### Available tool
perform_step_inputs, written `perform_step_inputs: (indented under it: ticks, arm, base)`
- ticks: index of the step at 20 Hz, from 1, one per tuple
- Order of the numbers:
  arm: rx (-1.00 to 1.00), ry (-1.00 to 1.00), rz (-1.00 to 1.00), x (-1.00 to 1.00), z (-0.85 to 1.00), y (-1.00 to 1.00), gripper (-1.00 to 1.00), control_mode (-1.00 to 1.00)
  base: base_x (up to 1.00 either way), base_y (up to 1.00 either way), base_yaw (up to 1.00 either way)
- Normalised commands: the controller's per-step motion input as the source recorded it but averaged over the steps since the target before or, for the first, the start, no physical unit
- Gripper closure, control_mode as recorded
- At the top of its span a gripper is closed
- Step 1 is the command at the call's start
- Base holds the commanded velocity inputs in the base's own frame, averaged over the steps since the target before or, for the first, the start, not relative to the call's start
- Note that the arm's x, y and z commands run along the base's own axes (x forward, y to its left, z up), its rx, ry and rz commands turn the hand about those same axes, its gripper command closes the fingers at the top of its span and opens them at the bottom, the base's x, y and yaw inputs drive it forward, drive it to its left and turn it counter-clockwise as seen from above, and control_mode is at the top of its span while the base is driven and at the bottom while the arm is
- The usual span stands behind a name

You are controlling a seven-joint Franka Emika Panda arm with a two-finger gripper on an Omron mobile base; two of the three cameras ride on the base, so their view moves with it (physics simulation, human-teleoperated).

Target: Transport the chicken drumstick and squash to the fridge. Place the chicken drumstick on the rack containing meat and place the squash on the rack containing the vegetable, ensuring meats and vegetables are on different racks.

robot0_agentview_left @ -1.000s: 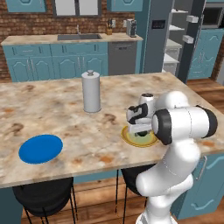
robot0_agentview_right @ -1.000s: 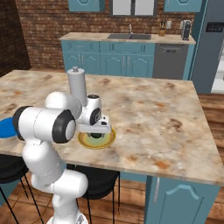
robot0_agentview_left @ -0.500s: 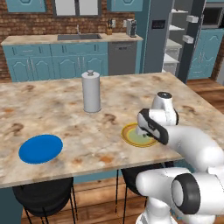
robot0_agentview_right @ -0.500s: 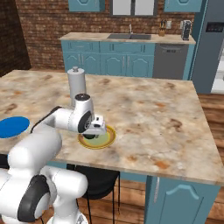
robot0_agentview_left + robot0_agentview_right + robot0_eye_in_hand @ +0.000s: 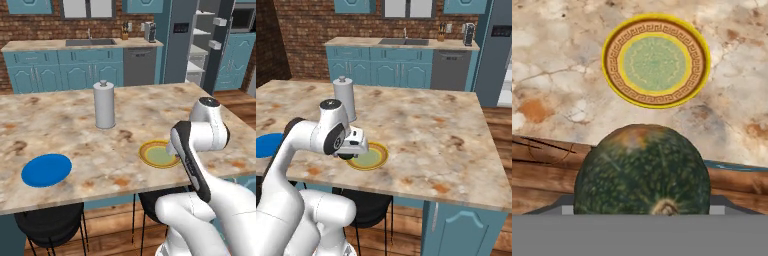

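Observation:
A round dark green squash (image 5: 643, 170) sits right in front of the hand camera, with my gripper (image 5: 350, 152) shut on it. It hangs over the near edge of the island counter (image 5: 125, 145), just short of a bare yellow-rimmed plate (image 5: 656, 60) (image 5: 370, 156) (image 5: 157, 154). The slate-grey fridge (image 5: 179, 42) stands at the far right of the room, its door open on white shelves (image 5: 200, 47). The chicken drumstick is out of view.
A grey cylindrical canister (image 5: 104, 105) stands mid-counter. A blue plate (image 5: 46, 170) lies near the front left edge. Black stools (image 5: 50, 225) are tucked under the counter. Teal cabinets and a sink counter (image 5: 80, 45) line the back wall.
The arm has folded back, drawing the gripper from over the yellow plate toward the counter's near edge with the squash in it. The plate now lies bare.

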Motion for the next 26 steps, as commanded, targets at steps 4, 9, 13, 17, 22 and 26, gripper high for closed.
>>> perform_step_inputs:
  ticks: [4, 9, 13, 17, 22, 26]
  arm:
    - [0.01, -0.04, 0.00, -0.96, 0.92, 0.00, 1.00, -1.00]
    - [0.00, 0.01, 0.00, -0.76, 0.97, 0.00, 1.00, -1.00]
    - [0.00, 0.00, 0.00, -0.75, 1.00, 0.00, 1.00, -1.00]
    - [0.00, -0.03, 0.01, -0.81, 0.93, 0.00, 1.00, -1.00]
    - [0.00, -0.02, 0.00, -0.77, 0.54, -0.02, 1.00, -1.00]
    - [0.00, 0.00, -0.02, -0.23, 0.08, -0.14, 1.00, 1.00]
  base:
    - [0.00, 0.00, 0.00]
    - [0.00, 0.00, 0.00]
    - [0.00, 0.00, 0.00]
    - [0.00, 0.00, 0.00]
    - [0.00, 0.00, 0.00]
    - [-0.69, -0.69, -0.04]
